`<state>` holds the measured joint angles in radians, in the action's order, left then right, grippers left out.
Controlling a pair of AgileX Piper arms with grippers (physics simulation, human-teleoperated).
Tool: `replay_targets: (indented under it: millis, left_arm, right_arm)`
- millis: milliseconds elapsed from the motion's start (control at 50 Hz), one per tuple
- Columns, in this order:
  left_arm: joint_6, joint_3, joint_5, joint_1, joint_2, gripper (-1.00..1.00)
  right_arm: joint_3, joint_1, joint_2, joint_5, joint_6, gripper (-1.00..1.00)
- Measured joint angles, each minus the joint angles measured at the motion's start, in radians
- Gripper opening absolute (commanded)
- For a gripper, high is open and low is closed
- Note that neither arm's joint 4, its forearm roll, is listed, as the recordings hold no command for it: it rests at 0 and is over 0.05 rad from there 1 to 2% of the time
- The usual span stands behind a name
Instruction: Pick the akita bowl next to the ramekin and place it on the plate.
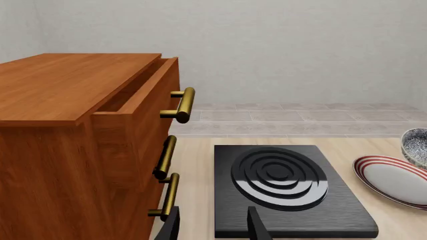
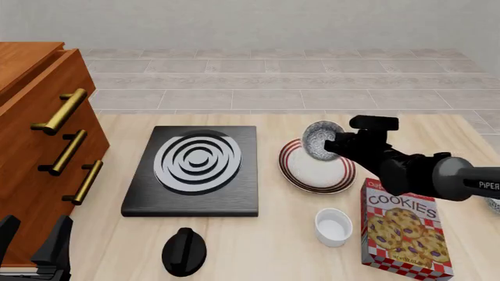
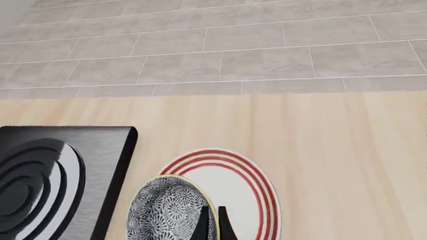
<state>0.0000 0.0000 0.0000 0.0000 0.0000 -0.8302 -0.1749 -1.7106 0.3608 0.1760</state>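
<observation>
Akita bowl [image 2: 318, 139] black-white speckled; plate [image 2: 317, 174] white, red rings; ramekin [image 2: 334, 226] plain white.

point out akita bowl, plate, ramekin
akita bowl [image 2: 319, 139]: front view, speckled inside, tilted in the right arm's grip.
plate [image 2: 312, 174]: front view, bare white centre below the bowl.
ramekin [image 2: 334, 226]: front view, white inside, beside the cookie box.

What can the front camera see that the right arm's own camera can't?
Only the front view shows the cookies box, the ramekin, the wooden drawers and the idle left tool. Only the right wrist view shows the right tool pinching the akita bowl by its rim. Both show that bowl, the plate and the black burner.
</observation>
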Motion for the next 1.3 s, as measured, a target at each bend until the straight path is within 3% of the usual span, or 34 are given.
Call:
replay_targets:
  millis: [1300]
  left_arm:
    - [0.000,0.000,0.000,0.000,0.000,1.00]
  right_arm:
    - [-0.100,0.022,-0.232,0.060,-0.013,-1.00]
